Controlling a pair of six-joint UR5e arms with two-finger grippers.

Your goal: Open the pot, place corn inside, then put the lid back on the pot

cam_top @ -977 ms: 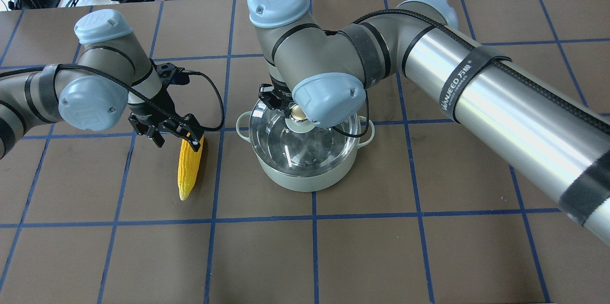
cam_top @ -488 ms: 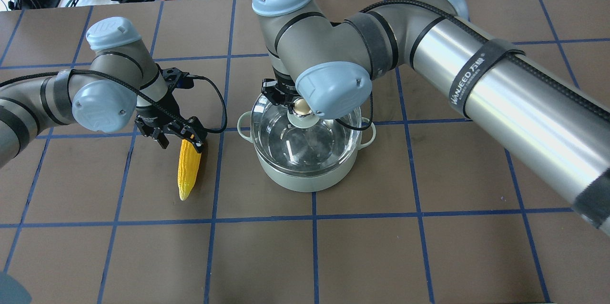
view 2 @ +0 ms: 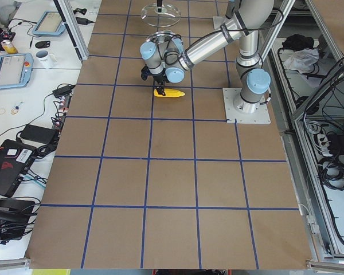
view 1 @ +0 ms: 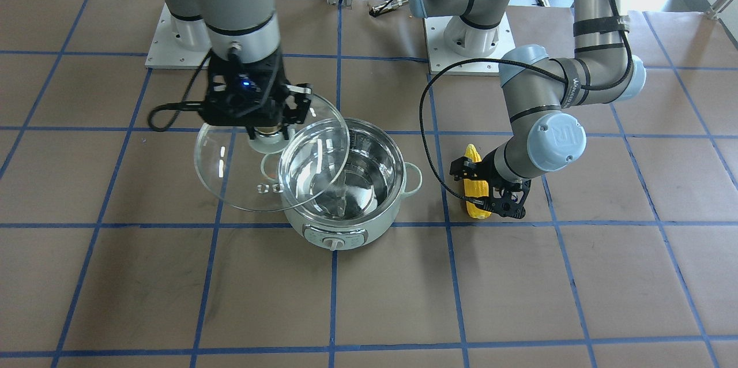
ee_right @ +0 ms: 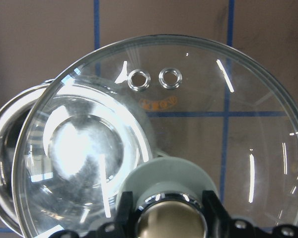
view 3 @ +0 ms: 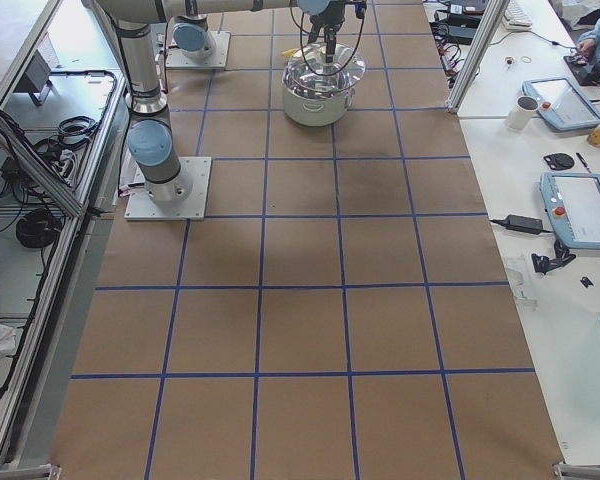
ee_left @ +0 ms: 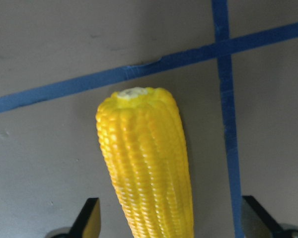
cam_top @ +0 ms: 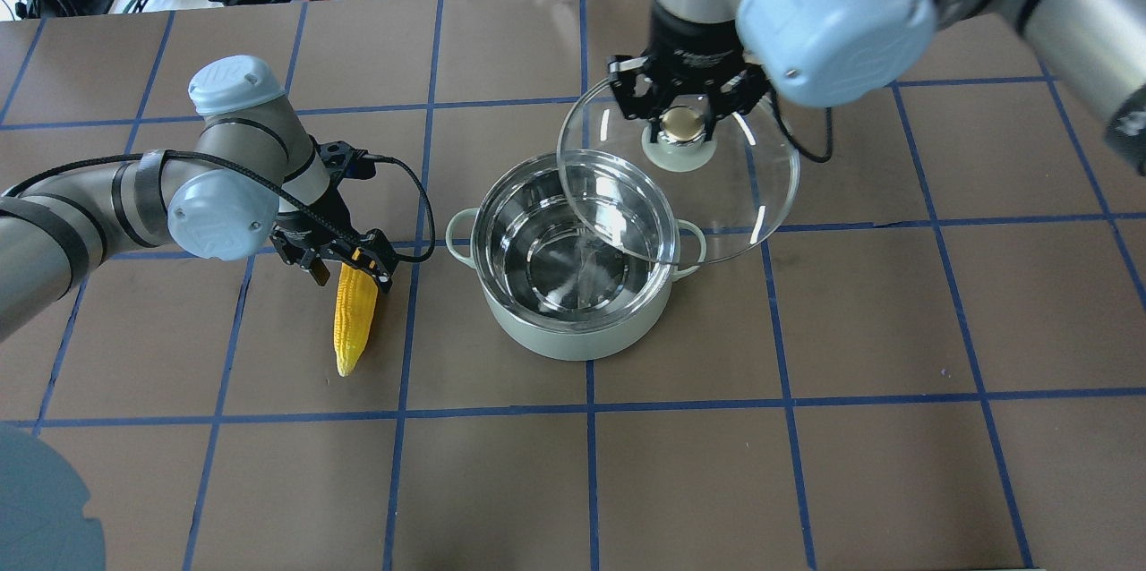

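Right now we are watching the right gripper clenching the gold-beige knob of the round glass lid, just above the knob's pale green base. The clear disc, pierced by two metal-ringed vent holes, is hanging raised over the pot. It is sitting off toward the worktop's right edge, so only part of it is overlapping the open mouth. The mint-green pot is standing near the middle of the brown, blue-taped worktop, showing its shiny steel bowl and two loop handles, its front dial facing the operators' edge. Toward the left edge, the corn is lying flat, yellow and knobbly. Its long axis is running between the robot's edge and the operators' edge, with the tapered tip pointing at the robot's edge. The left gripper is straddling the blunt end, jaws released, with gaps showing on both sides.
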